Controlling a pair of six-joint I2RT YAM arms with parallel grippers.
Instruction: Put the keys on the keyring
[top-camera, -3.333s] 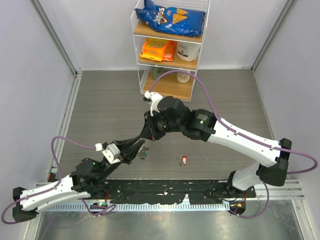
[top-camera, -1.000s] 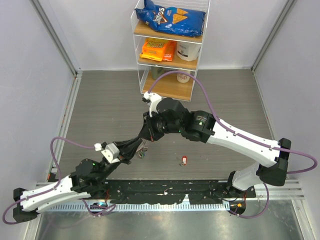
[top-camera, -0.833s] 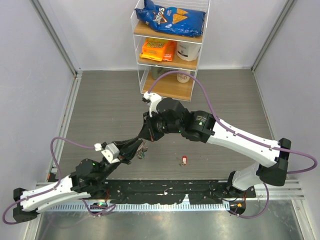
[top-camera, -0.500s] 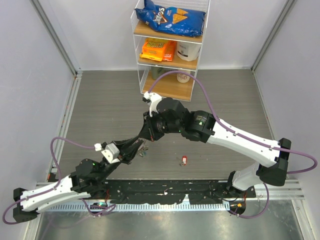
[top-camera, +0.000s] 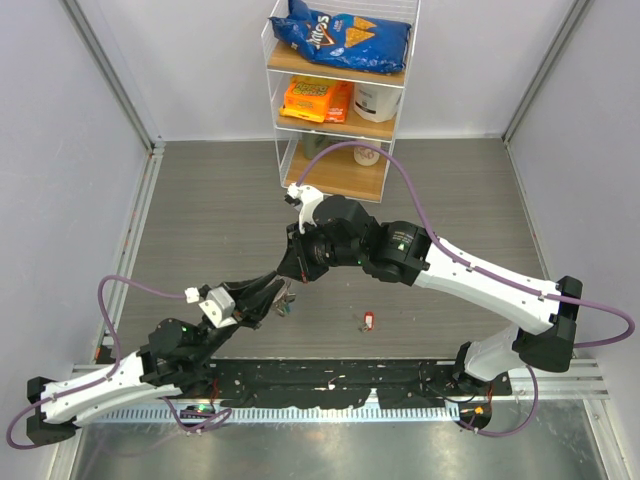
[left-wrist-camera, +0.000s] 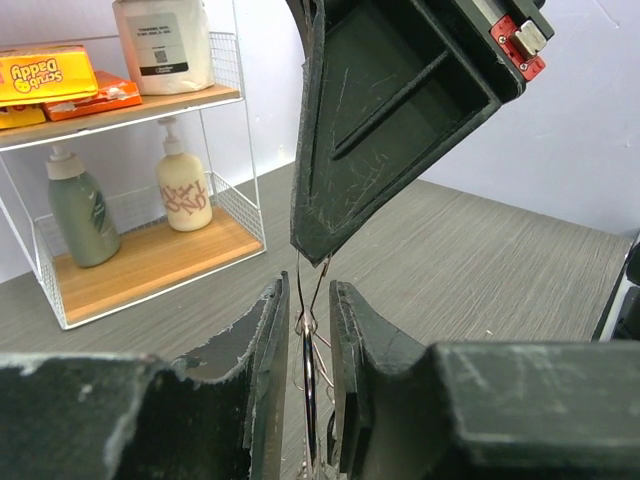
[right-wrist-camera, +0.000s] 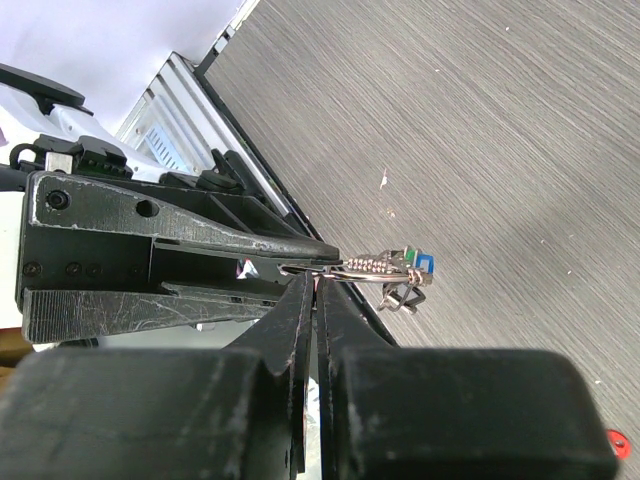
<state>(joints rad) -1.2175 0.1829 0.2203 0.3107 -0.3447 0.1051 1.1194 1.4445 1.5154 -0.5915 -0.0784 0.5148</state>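
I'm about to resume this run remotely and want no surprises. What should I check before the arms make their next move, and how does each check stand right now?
1. Left gripper holds the keyring: not ok, the ring sits edge-on between its slightly open fingers.
2. Right gripper pinches the ring's wire: ok, its fingers are closed on it.
3. Blue and green keys on the ring: ok, they hang at its far end.
4. Red key on the ring: not ok, it lies alone on the table.
5. Ring's coil pried open enough for a key: cannot tell.
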